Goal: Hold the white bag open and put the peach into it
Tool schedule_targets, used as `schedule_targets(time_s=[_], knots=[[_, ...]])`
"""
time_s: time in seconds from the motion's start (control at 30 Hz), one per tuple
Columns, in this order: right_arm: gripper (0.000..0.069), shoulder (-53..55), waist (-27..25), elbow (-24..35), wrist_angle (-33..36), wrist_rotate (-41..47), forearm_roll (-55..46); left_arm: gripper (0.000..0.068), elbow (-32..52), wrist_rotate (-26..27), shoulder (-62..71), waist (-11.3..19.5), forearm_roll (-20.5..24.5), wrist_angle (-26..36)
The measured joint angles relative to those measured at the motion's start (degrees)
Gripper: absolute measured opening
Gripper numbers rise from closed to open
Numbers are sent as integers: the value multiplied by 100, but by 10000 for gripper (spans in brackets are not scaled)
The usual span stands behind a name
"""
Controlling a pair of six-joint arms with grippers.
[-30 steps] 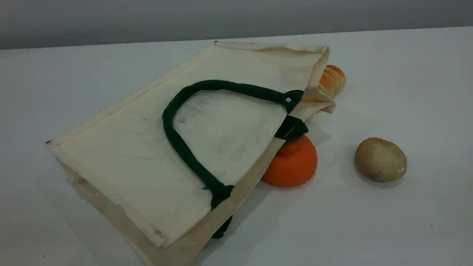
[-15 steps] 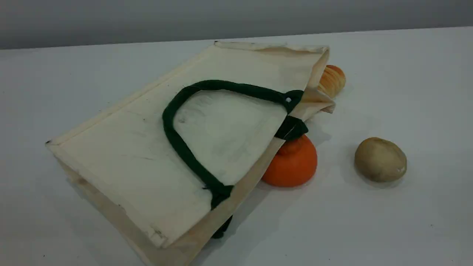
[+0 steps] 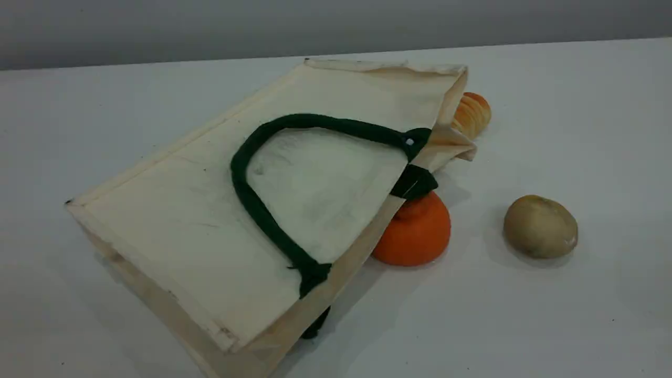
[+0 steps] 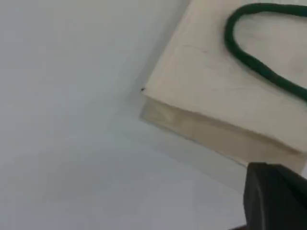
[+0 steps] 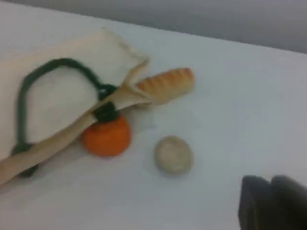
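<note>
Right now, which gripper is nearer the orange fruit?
Right. The right gripper hovers past the brown lump beside the orange fruit; the left gripper is beyond the white bag, opposite side.

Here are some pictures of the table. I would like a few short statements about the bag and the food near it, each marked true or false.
1. The white bag lies flat on its side on the table. True.
2. The orange fruit is fully inside the bag. False: it sits on the table at the bag's open edge, mostly in view.
3. A dark green handle lies on the bag's upper face. True.
4. The brown round lump touches the orange fruit. False: bare table separates them.
</note>
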Motion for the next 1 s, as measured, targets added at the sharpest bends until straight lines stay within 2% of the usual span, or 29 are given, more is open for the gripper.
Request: schedule_targets(time_s=[0.2,0.3,0.37,0.8,1.0], knots=[[49,0,-1021,0,0,0,0,45,0,6,0,1027,0,0],[54,0,-1399,0,0,0,0,45,0,6,0,1445,0,0],[56,0,-1451,5,0,0,0,47,0,6,0,1594,5,0],[74,0,-1439,5,0,-2,0,64,0,6,-29,1587,5,0],[77,0,-1612,5,-5,-2,8,72,0,11,-523,1820,-3,0]])
